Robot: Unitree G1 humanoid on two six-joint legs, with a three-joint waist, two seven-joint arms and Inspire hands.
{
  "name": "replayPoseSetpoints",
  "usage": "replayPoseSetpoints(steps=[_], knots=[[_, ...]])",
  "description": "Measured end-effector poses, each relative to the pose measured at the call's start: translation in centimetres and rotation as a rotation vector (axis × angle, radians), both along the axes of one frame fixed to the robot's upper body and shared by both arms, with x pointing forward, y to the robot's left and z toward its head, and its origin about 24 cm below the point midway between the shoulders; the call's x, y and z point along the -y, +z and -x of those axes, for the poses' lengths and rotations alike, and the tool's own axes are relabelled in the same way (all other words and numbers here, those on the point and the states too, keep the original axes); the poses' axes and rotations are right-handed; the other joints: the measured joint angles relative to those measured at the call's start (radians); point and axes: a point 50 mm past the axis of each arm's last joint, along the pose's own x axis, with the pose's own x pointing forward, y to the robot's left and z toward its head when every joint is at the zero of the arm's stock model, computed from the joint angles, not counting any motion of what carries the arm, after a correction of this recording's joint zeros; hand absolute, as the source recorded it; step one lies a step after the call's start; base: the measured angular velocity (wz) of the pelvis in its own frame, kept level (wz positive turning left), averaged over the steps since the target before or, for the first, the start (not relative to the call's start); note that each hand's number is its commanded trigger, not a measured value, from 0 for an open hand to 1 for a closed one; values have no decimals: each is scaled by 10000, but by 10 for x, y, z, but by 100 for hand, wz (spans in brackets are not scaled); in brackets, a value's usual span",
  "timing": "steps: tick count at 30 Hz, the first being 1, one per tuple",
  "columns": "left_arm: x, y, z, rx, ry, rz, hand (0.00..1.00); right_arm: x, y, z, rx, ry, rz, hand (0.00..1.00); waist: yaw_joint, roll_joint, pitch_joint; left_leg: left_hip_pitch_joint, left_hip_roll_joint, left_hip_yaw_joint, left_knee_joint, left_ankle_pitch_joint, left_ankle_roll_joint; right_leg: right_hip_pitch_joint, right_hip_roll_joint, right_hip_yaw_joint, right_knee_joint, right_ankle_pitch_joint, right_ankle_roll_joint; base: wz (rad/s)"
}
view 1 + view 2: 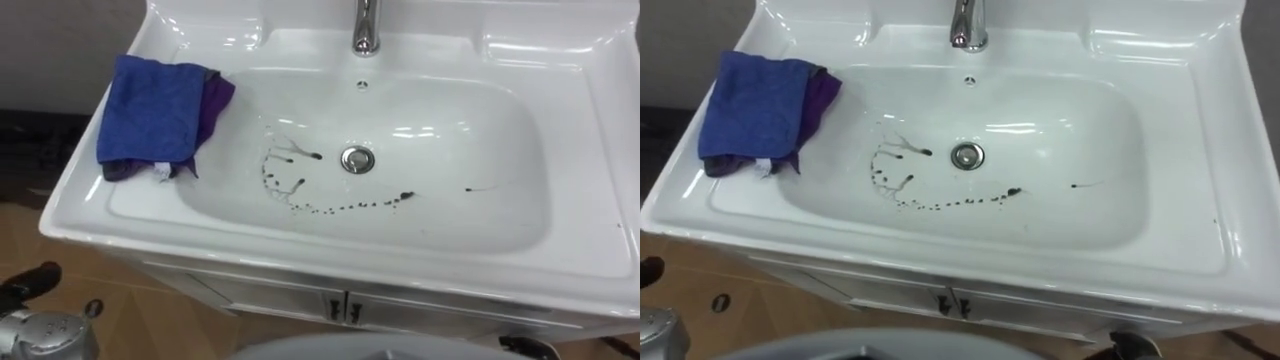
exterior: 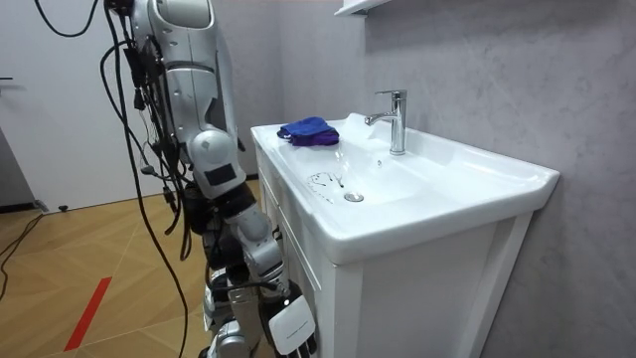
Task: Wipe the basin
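A crumpled blue cloth [image 1: 155,115] with a purple fold lies on the white basin's [image 1: 330,250] left rim, partly hanging into the bowl. Dark smears and a line of drops [image 1: 300,185] mark the bowl's bottom, left of and in front of the drain [image 1: 357,159]; one small streak [image 1: 480,188] lies to the right. My left hand [image 1: 32,282] hangs low, left of the cabinet and below the rim. My right hand [image 2: 288,324] hangs by my side, close to the cabinet front. Neither hand touches the cloth. I stand facing the basin.
A chrome tap [image 1: 366,28] stands at the back centre of the basin. Cabinet doors with small handles [image 1: 340,308] sit under the front rim. A grey wall [image 2: 477,70] is behind the basin, and wooden floor [image 2: 89,259] lies to my left.
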Motion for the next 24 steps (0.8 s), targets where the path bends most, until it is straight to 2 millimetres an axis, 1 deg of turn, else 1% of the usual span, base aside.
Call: replayPoseSetpoints(steps=[1, 2, 4, 6, 13, 17, 19, 22, 24], knots=[[1, 7, -3, 348, -124, -301, 0, 0, 0, 2, -82, -7, -36, 0, 22, -55, 12, -42, -20, -133, 37, 2, -4, 22, -24, -132, -6, -5, -6, 25], [1, 11, -5, 535, -197, -440, 0, 0, 0, 3, -71, -3, -42, 0, 21, -73, 21, -64, -28, -170, 65, 2, -4, 26, -66, -170, -6, -7, -4, 23], [3, 24, -13, 1311, -439, -922, 0, 0, 0, 5, 16, 15, -34, 0, 30, -48, 27, -127, -47, -226, 114, 2, -4, 27, -118, -275, -1, -10, 1, 10], [3, 34, -17, 1834, -594, -1232, 0, 1, 0, 5, 73, 29, -31, 0, 40, -9, 19, -116, -52, -224, 129, 2, -4, 27, -133, -297, 1, -15, 7, -2], [6, 58, -28, 2958, -1095, -2189, 0, 2, 1, 7, 248, 136, -85, 0, 26, 161, 20, -69, -50, -220, 109, 2, -4, 45, -127, -293, 18, -14, 6, -2], [8, 70, -32, 3513, -1300, -2467, 0, 2, 1, 8, 308, 97, -110, 0, 19, 242, 27, -50, -48, -232, 98, 2, -4, 41, -106, -212, 5, -15, 5, -1], [11, 81, -38, 4049, -1488, -2712, 0, 2, 1, 8, 364, -60, -139, 0, 10, 265, 39, -55, -56, -252, 106, 2, -4, 46, -107, -216, 2, -15, 5, 0], [13, 90, -40, 4514, -1685, -2947, 0, 2, 0, 9, 431, -76, -110, 0, -9, 315, 54, 20, -57, -236, 92, 2, -4, 88, -95, -130, 4, -15, 6, -5], [13, 91, -42, 4476, -1782, -3074, 0, 2, 0, 9, 441, -61, -115, 0, -19, 334, 59, 35, -56, -229, 96, 2, -4, 122, -36, -119, -3, -14, 6, -4]])
